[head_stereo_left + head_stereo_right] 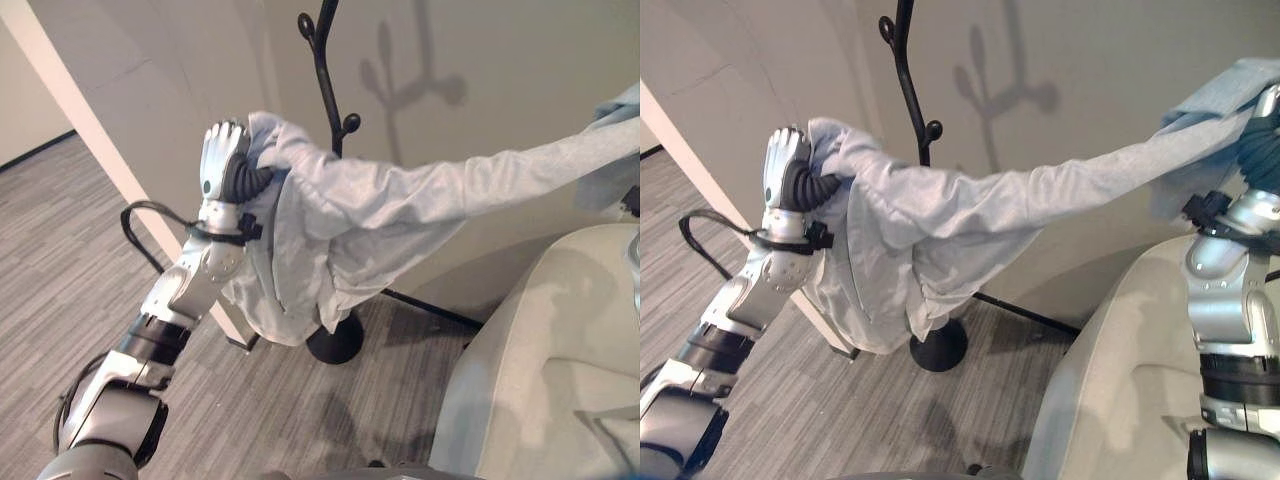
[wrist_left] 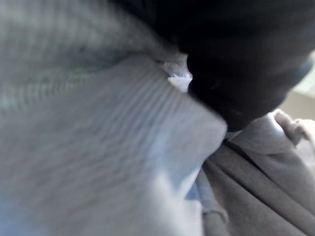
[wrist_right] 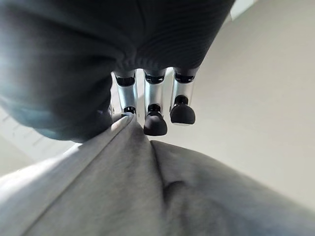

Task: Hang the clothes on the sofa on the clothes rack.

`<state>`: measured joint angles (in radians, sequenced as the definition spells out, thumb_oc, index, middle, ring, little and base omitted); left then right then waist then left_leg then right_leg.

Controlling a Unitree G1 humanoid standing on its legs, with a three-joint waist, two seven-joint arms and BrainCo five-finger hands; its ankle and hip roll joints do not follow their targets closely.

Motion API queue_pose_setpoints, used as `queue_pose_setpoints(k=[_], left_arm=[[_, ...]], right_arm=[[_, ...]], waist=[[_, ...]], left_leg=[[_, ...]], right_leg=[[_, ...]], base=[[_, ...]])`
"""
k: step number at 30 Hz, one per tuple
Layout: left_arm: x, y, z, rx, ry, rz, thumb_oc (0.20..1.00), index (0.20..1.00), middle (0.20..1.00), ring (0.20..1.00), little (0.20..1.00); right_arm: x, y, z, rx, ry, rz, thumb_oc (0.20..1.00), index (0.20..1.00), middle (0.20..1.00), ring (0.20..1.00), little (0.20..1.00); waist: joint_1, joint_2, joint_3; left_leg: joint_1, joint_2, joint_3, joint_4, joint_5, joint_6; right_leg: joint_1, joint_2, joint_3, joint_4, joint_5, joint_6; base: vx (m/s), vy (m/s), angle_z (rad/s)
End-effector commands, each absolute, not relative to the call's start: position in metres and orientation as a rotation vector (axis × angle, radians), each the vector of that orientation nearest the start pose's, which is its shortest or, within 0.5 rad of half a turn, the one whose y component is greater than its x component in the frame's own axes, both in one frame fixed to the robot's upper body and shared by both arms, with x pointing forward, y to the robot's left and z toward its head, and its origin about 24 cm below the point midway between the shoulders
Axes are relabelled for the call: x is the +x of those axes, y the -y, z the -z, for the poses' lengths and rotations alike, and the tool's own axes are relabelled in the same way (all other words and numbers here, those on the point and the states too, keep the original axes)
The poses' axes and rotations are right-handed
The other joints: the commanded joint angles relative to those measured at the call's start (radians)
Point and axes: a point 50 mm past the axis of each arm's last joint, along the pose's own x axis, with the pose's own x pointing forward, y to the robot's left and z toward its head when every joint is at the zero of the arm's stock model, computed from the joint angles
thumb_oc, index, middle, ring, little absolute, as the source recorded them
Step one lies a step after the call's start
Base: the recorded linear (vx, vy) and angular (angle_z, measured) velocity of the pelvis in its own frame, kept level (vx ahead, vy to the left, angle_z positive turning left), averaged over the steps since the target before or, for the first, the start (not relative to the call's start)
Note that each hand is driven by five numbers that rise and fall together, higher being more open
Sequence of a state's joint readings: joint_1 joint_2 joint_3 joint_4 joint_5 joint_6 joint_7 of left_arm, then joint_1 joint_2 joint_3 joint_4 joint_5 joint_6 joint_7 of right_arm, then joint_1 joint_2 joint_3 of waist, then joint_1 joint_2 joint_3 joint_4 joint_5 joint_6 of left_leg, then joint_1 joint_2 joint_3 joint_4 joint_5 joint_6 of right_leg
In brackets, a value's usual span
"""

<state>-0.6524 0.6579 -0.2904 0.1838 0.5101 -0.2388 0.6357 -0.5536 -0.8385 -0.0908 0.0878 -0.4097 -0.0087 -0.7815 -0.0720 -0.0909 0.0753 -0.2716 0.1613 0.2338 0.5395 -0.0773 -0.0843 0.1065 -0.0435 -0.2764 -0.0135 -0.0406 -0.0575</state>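
Grey cloth, a light shirt [image 1: 970, 215], hangs in the air between both hands, in front of the black clothes rack [image 1: 325, 70]. The left hand [image 1: 222, 150] is up high by the rack, and its fingers are closed on the bunched cloth. The right hand [image 3: 157, 110] pinches one sleeve end above the pale sofa [image 1: 1120, 380]. Most of the shirt droops down beside the rack's pole.

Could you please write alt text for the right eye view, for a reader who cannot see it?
A light grey garment hangs stretched between the robot's raised left hand, beside a black clothes rack, and its right hand above a beige sofa. Grey wood-look floor lies below.
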Motion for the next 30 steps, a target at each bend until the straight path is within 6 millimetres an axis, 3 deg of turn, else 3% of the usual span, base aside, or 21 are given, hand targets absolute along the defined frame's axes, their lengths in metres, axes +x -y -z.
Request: queue_pose_setpoints(k=[1, 2, 4, 7, 10, 13, 16, 17, 19, 20, 21, 23, 26, 27, 30], left_arm=[[0.320, -0.191, -0.280, 1.088, 1.182, -0.484, 0.200, 0.200, 0.200, 0.200, 0.200], [0.322, -0.195, -0.293, 1.145, 1.206, -0.526, 0.200, 0.200, 0.200, 0.200, 0.200], [0.323, -0.198, -0.299, 1.174, 1.211, -0.548, 0.200, 0.200, 0.200, 0.200, 0.200], [0.324, -0.216, -0.303, 1.210, 1.149, -0.620, 0.200, 0.200, 0.200, 0.200, 0.200], [0.327, -0.222, -0.301, 1.212, 1.113, -0.613, 0.200, 0.200, 0.200, 0.200, 0.200], [0.323, -0.225, -0.301, 1.185, 1.107, -0.625, 0.200, 0.200, 0.200, 0.200, 0.200], [0.323, -0.221, -0.300, 1.150, 1.110, -0.616, 0.200, 0.200, 0.200, 0.200, 0.200], [0.324, -0.219, -0.298, 1.132, 1.108, -0.609, 0.200, 0.200, 0.200, 0.200, 0.200], [0.326, -0.210, -0.293, 1.095, 1.101, -0.565, 0.200, 0.200, 0.200, 0.200, 0.200], [0.328, -0.207, -0.289, 1.157, 1.097, -0.593, 0.200, 0.200, 0.200, 0.200, 0.200], [0.328, -0.210, -0.281, 1.157, 1.082, -0.548, 0.200, 0.200, 0.200, 0.200, 0.200], [0.330, -0.207, -0.275, 1.121, 1.063, -0.518, 0.200, 0.200, 0.200, 0.200, 0.200], [0.327, -0.205, -0.245, 1.012, 0.966, -0.463, 0.200, 0.200, 0.200, 0.200, 0.200], [0.322, -0.206, -0.229, 0.961, 0.920, -0.438, 0.200, 0.200, 0.200, 0.200, 0.200], [0.316, -0.205, -0.214, 0.921, 0.880, -0.418, 0.200, 0.200, 0.200, 0.200, 0.200]], right_arm=[[0.273, 0.291, -0.315, -1.010, 1.042, 0.972, 0.200, 0.200, 0.200, 0.200, 0.200], [0.278, 0.294, -0.325, -1.045, 1.038, 0.972, 0.200, 0.200, 0.200, 0.200, 0.200], [0.282, 0.296, -0.327, -1.048, 1.025, 0.972, 0.200, 0.200, 0.200, 0.200, 0.200], [0.291, 0.290, -0.324, -1.084, 0.989, 0.920, 0.200, 0.200, 0.200, 0.200, 0.200], [0.305, 0.297, -0.324, -1.159, 0.899, 0.921, 0.200, 0.200, 0.200, 0.200, 0.200], [0.314, 0.311, -0.327, -1.196, 0.808, 0.972, 0.200, 0.200, 0.200, 0.200, 0.200], [0.320, 0.327, -0.328, -1.197, 0.706, 1.017, 0.200, 0.200, 0.200, 0.200, 0.200], [0.321, 0.332, -0.325, -1.191, 0.669, 1.028, 0.200, 0.200, 0.200, 0.200, 0.200], [0.328, 0.341, -0.313, -1.181, 0.571, 1.017, 0.200, 0.200, 0.200, 0.200, 0.200], [0.323, 0.367, -0.293, -1.312, 0.401, 1.047, 0.200, 0.200, 0.200, 0.200, 0.200], [0.321, 0.363, -0.299, -1.285, 0.445, 1.029, 0.200, 0.200, 0.200, 0.200, 0.200], [0.323, 0.354, -0.297, -1.247, 0.490, 1.000, 0.200, 0.200, 0.200, 0.200, 0.200], [0.323, 0.365, -0.262, -1.197, 0.371, 0.985, 0.200, 0.200, 0.200, 0.200, 0.200], [0.320, 0.367, -0.239, -1.203, 0.309, 0.949, 0.200, 0.200, 0.200, 0.200, 0.200], [0.312, 0.368, -0.203, -1.186, 0.236, 0.913, 0.200, 0.200, 0.200, 0.200, 0.200]], waist=[[0.069, 0.042, -0.015], [0.096, 0.048, -0.015], [0.103, 0.049, -0.008], [0.107, 0.055, -0.046], [0.129, 0.043, -0.088], [0.156, 0.048, -0.096], [0.154, 0.060, -0.064], [0.151, 0.070, -0.054], [0.128, 0.085, -0.031], [0.111, 0.076, -0.017], [0.100, 0.074, -0.022], [0.096, 0.069, -0.026], [0.106, 0.055, -0.062], [0.108, 0.054, -0.069], [0.104, 0.054, -0.067]], left_leg=[[0.089, -0.077, -0.009, -0.328, 0.110, 0.012], [0.068, -0.082, -0.053, -0.457, 0.185, -0.010], [0.067, -0.082, -0.062, -0.491, 0.212, -0.018], [0.120, -0.101, -0.069, -0.515, 0.200, 0.004], [0.163, -0.135, -0.036, -0.527, 0.172, 0.026], [0.209, -0.151, -0.002, -0.556, 0.154, 0.051], [0.272, -0.175, 0.009, -0.565, 0.117, 0.090], [0.286, -0.169, 0.011, -0.571, 0.116, 0.097], [0.338, -0.158, -0.026, -0.606, 0.104, 0.081], [0.333, -0.148, -0.031, -0.600, 0.093, 0.067], [0.328, -0.148, -0.050, -0.588, 0.089, 0.062], [0.327, -0.145, -0.051, -0.581, 0.089, 0.060], [0.339, -0.134, -0.064, -0.614, 0.109, 0.043], [0.341, -0.124, -0.076, -0.620, 0.113, 0.033], [0.338, -0.110, -0.089, -0.623, 0.120, 0.022]], right_leg=[[0.028, -0.014, 0.031, 0.001, -0.029, 0.112], [0.061, -0.003, 0.051, 0.001, -0.042, 0.116], [0.071, -0.001, 0.058, 0.004, -0.046, 0.116], [0.110, -0.001, 0.067, 0.004, -0.069, 0.130], [0.128, -0.040, 0.059, 0.013, -0.059, 0.154], [0.101, -0.070, 0.036, 0.105, -0.041, 0.187], [0.002, -0.131, 0.014, 0.365, 0.064, 0.239], [-0.038, -0.142, 0.001, 0.402, 0.082, 0.241], [-0.112, -0.159, -0.007, 0.339, 0.008, 0.212], [-0.113, -0.149, 0.012, 0.236, -0.008, 0.206], [-0.082, -0.138, 0.033, 0.136, -0.002, 0.204], [-0.069, -0.134, 0.049, 0.104, 0.019, 0.202], [-0.008, -0.106, 0.045, -0.011, 0.053, 0.203], [0.019, -0.092, 0.036, -0.052, 0.064, 0.198], [0.031, -0.077, 0.030, -0.074, 0.057, 0.188]], base=[[0.43, 0.130, -0.66], [0.38, 0.091, -0.47], [0.23, 0.033, -0.48], [0.29, 0.056, -0.56], [0.43, 0.156, -0.18], [0.18, 0.131, -0.13], [0.10, 0.120, -0.07], [0.02, 0.058, 0.23], [0.09, -0.134, 0.40], [0.10, -0.238, 0.35], [0.06, -0.180, 0.36], [0.04, -0.119, 0.74], [0.12, -0.207, 0.25], [0.11, -0.205, 0.19], [0.05, -0.149, 0.09]])
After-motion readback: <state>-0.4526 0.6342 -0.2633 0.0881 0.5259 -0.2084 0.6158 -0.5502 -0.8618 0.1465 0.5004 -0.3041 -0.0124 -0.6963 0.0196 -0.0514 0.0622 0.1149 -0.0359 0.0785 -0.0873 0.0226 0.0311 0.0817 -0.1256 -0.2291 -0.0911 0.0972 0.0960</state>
